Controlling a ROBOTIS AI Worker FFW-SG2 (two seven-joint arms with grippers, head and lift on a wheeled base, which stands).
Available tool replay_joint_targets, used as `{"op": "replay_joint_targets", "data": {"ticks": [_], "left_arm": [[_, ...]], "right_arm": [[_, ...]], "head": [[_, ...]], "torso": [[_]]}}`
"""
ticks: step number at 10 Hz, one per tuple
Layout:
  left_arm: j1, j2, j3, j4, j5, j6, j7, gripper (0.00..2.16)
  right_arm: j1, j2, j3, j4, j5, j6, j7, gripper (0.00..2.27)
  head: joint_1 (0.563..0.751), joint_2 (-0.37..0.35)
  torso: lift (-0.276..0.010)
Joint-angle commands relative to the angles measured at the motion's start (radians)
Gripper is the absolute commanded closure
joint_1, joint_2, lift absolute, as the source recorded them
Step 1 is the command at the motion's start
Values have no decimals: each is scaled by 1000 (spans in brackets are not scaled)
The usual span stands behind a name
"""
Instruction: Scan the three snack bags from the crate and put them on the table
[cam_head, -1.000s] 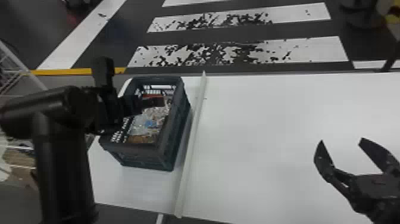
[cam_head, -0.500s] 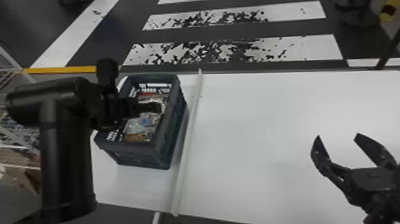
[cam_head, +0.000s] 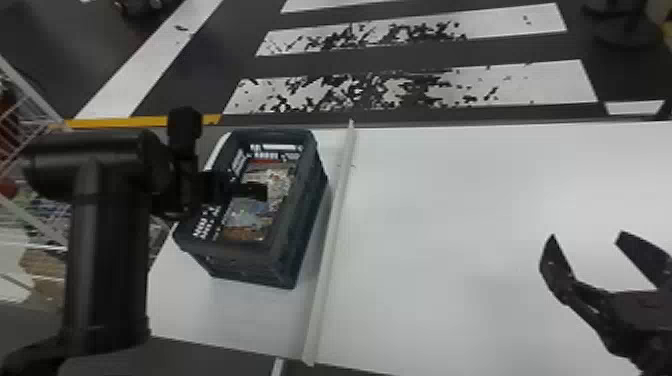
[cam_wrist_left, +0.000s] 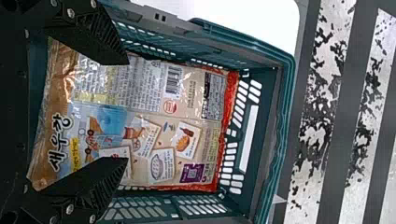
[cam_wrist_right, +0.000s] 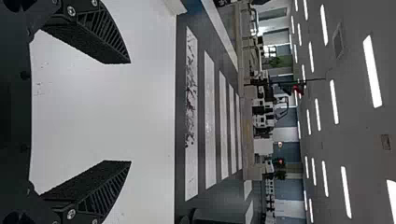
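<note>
Dark green crate (cam_head: 300, 240) on white desk (cam_head: 450, 225), printed snack bag (cam_wrist_left: 187, 107) lying inside crate, left gripper (cam_head: 250, 191) at crate's mouth with fingers parted, right gripper (cam_head: 587, 236) well right of crate, fingers spread wide

A white bench (cam_head: 475, 210) with a smooth, flat top spreads across the lower part of the head view and runs out at the right edge. Its far edge is nearly straight, and its far left corner is rounded (a soft curve, plain to see in the left wrist view). A dark blue-green crate (cam_head: 302, 225) stands upright on the left part, open side up, its walls pierced with slots. Just to the right of it, a long, pale strip (cam_head: 332, 232) crosses the bench from far edge to near edge, slightly aslant. Small dark marks dot the white surface near the strip's far end.
</note>
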Motion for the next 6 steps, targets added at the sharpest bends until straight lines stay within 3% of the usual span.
{"op": "replay_joint_targets", "data": {"ticks": [1, 4, 6], "left_arm": [[-33, -6, -34, 30, -19, 3, -1, 157], [-64, -39, -72, 73, -65, -10, -6, 157], [-62, -42, -86, 106, -82, -25, -10, 157]], "right_arm": [[0, -3, 0, -4, 1, 0, -6, 124], [-14, -26, -3, 2, -7, -7, -10, 124], [-19, -31, -3, 4, -13, -10, -10, 124]], "head": [[695, 264], [695, 242], [695, 223]], "torso": [[-94], [-94], [-94]]}}
